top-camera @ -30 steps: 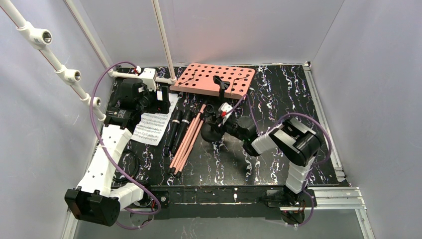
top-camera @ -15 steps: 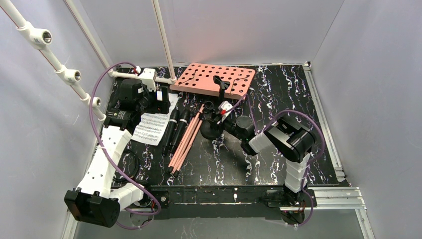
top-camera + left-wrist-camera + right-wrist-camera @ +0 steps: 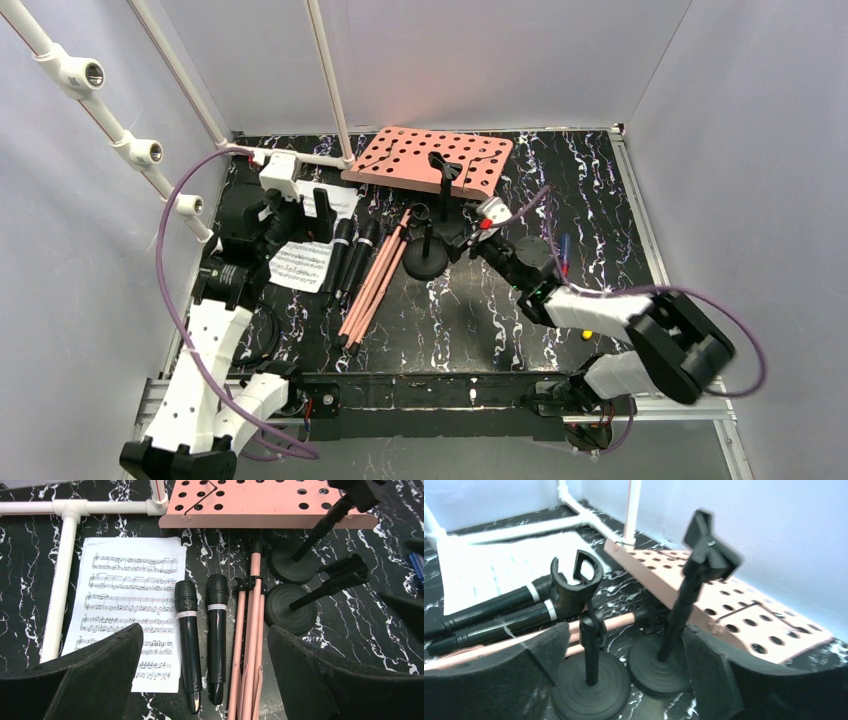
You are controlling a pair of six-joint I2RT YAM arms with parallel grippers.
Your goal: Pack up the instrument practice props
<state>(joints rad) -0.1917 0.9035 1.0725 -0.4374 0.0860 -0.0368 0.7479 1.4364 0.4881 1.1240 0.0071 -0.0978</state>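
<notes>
The salmon-pink music desk point(image 3: 430, 158) lies flat at the far edge of the black marbled table point(image 3: 600, 180), close to the grey back wall point(image 3: 480, 60). At the desk's left corner stands a foot of the white pipe frame point(image 3: 62, 580), so on that side there is little room. To the right of the desk the table is bare up to the side rail, and this is the widest free space.

From the near edge of the desk the folded pink tripod legs point(image 3: 372, 285) run toward the arm bases. Just left of the legs two black microphones point(image 3: 188, 645) lie side by side, parallel to them. Further left of the desk is the white sheet music point(image 3: 125, 595); one microphone overlaps its right edge, and its left edge lies beside a pipe. Directly before the desk, right of the legs, two black microphone stands point(image 3: 591, 690) are upright on round bases that sit just beside each other.

The left gripper point(image 3: 205, 630) hangs above the microphones with its jaws spread wide. Both microphones and part of the sheet are seen between the pads, and nothing is gripped.

The right gripper point(image 3: 624, 645) is well above the table, on the right side of the stands, and its jaws are also wide apart. Both round bases show in the gap between the pads. The stem of the nearer stand is close to the left pad, and I cannot tell if they touch.
</notes>
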